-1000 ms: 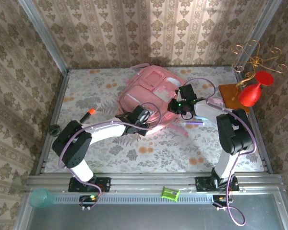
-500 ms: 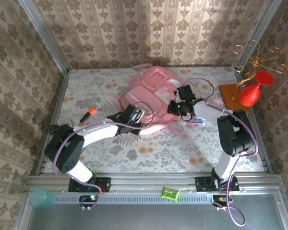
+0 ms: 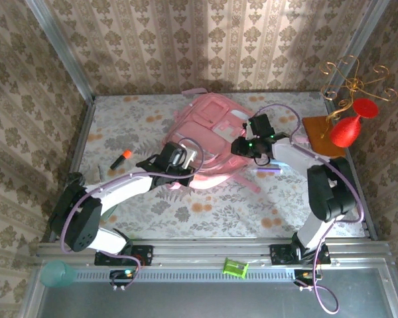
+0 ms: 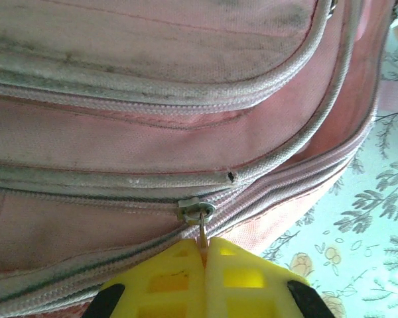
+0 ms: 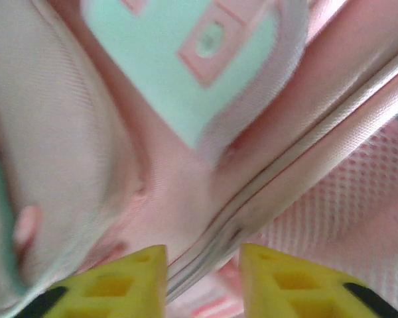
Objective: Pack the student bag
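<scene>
The student bag (image 3: 205, 122) lies flat at the back middle of the table, pink with pale zip lines. My left gripper (image 3: 184, 156) is at its near edge. In the left wrist view the yellow fingers (image 4: 166, 278) are pressed together on the thin metal zip pull (image 4: 203, 233), which hangs from the slider (image 4: 196, 211) on the bag's (image 4: 152, 132) lowest zip line. My right gripper (image 3: 243, 147) is at the bag's right side. Its jaws (image 5: 202, 262) stand apart over a piped seam of the bag (image 5: 186, 179), with pink mesh to the right, and hold nothing.
An orange marker (image 3: 121, 158) lies left of the bag and a purple pen (image 3: 268, 171) right of it. A red vase (image 3: 348, 129) and a gold wire stand (image 3: 351, 79) sit on a wooden board (image 3: 318, 132) at the back right. A green item (image 3: 235, 267) rests on the front rail.
My right gripper has opened, letting go of the bag's side. My left gripper, still shut on the zip pull, has shifted left along the bag's near edge.
</scene>
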Controlling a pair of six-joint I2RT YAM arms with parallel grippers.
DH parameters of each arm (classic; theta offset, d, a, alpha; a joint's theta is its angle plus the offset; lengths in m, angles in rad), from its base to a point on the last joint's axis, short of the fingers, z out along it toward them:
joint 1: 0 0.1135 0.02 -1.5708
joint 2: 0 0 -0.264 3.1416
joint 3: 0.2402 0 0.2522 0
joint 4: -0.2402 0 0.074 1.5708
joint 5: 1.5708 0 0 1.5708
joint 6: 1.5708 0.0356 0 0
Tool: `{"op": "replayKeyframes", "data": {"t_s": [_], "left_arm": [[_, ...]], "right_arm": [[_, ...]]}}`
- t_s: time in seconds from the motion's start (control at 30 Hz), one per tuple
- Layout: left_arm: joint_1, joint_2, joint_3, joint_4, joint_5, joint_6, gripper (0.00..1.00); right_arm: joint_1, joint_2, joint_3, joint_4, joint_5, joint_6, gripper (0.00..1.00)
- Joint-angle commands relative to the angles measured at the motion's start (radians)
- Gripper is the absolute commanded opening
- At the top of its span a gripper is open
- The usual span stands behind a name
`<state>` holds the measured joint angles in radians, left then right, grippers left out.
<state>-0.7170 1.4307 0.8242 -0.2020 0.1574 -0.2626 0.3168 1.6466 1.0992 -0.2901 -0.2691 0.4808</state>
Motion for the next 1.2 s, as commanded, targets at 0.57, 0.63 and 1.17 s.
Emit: {"op": "replayKeyframes", "data": {"t_s": [0.57,0.63,1.17], "left_arm": [[-0.075,-0.033,-0.033,0.003,0.025,-0.048,0.00],[-0.089,-0.032,-0.035,0.006,0.026,-0.049,0.00],[-0.112,-0.037,-0.001,-0.227,-0.281,0.084,0.00]], "right_arm": [[0.180,-0.033,-0.249,0.329,-0.041,0.392,0.57],[0.180,-0.013,-0.258,0.361,-0.041,0.401,0.55],[0.082,-0.120,-0.247,0.193,0.022,0.159,0.00]]}}
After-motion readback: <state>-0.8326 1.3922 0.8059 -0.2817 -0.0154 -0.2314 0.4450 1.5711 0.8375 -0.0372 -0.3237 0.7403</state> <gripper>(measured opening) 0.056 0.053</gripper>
